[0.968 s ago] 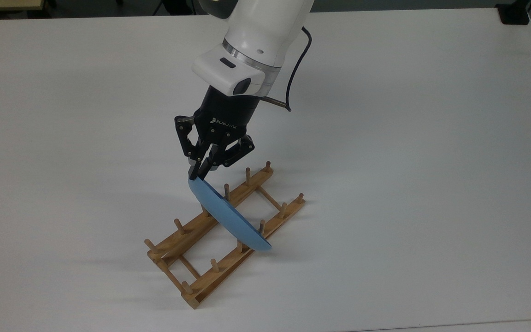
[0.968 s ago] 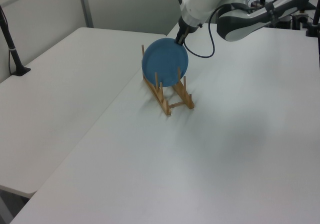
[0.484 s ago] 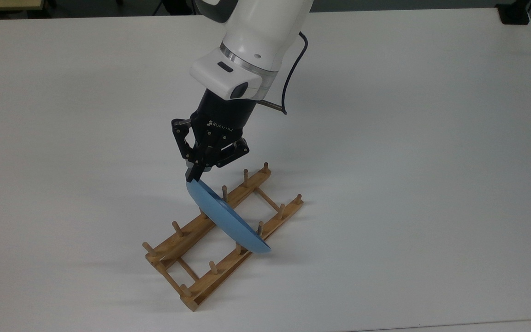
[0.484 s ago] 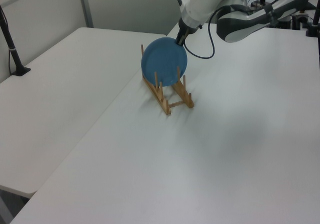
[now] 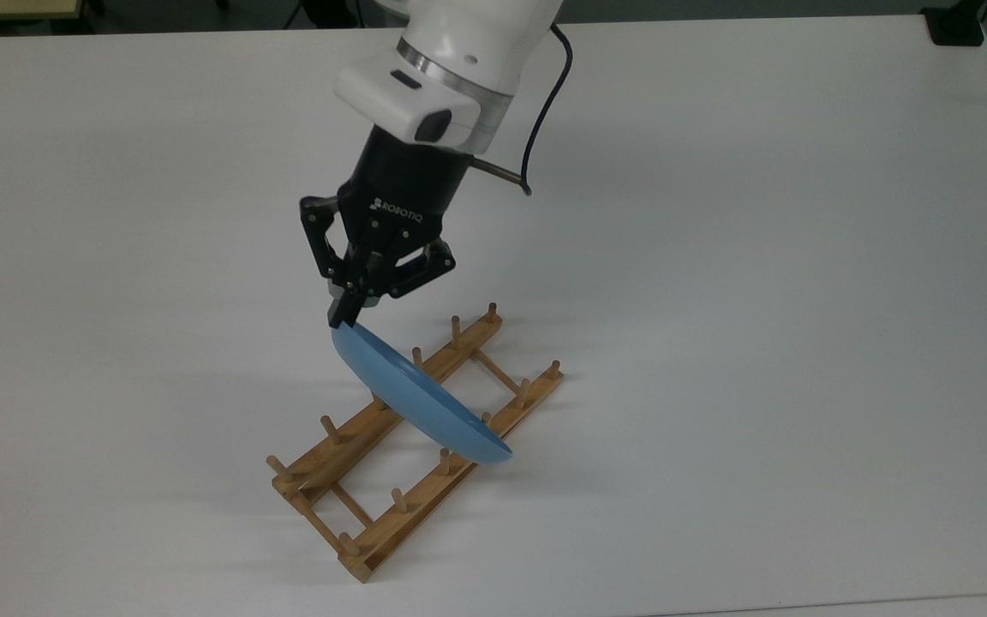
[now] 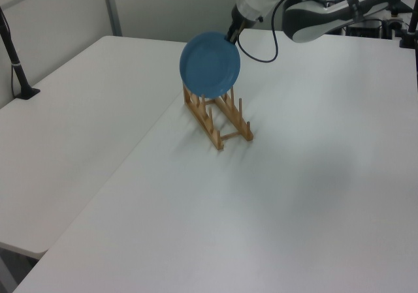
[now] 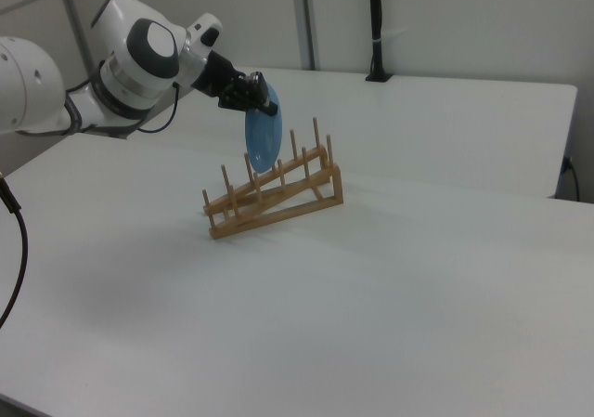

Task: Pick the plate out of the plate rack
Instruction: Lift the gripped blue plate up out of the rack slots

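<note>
The round light-blue plate [image 5: 421, 398] hangs tilted over the middle of the wooden plate rack [image 5: 332, 446], which lies on the white table. My gripper [image 5: 341, 319] is shut on the plate's upper rim, gripping it from above. In the left view the plate [image 6: 210, 64] faces the camera, its lower edge level with the tops of the pegs of the rack [image 6: 221, 124], and the gripper [image 6: 230, 38] holds it at the upper right. In the right view the plate [image 7: 262, 131] is edge-on above the rack [image 7: 278, 199], below the gripper [image 7: 264, 104].
The white table [image 5: 759, 300] stretches wide around the rack. A black cable [image 5: 545, 120] hangs from the wrist. A black clamp base [image 5: 956, 26] sits at the top view's far right corner. A black post [image 6: 13, 51] stands at the left view's left.
The gripper has risen and shifted to the top view's left with the plate in its grip. The plate has come up out of the rack's pegs and tilted more. The rack stayed put.
</note>
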### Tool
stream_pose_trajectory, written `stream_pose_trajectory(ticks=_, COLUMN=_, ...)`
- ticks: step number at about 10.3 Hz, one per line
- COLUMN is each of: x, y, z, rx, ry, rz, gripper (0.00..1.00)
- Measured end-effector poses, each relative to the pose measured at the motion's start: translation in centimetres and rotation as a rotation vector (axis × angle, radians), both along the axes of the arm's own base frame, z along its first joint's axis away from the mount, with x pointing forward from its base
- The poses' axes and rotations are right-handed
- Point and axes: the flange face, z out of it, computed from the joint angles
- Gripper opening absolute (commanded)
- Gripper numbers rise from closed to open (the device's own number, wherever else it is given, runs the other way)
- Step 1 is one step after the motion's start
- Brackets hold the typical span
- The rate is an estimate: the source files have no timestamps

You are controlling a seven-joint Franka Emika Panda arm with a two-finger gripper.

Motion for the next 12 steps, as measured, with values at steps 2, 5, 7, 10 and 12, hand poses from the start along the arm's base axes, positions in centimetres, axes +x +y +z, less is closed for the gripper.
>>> stream_pose_trajectory(ticks=2, x=-0.3, y=-0.9, z=1.8, rx=0.002, ry=-0.026, rz=-0.012, gripper=0.00)
stream_pose_trajectory(ticks=5, x=-0.6, y=-2.0, z=2.9, rx=0.026, ry=-0.048, rz=-0.043, gripper=0.00)
stream_pose_trajectory(ticks=7, x=-0.6, y=-2.4, z=3.5, rx=0.119, ry=-0.065, rz=-0.089, gripper=0.00)
stream_pose_trajectory(ticks=10, x=-0.8, y=-2.4, z=4.2, rx=0.346, ry=-0.045, rz=-0.156, gripper=0.00)
stream_pose_trajectory(ticks=12, x=-1.5, y=-2.3, z=3.0, rx=0.446, ry=0.111, rz=-0.162, gripper=0.00)
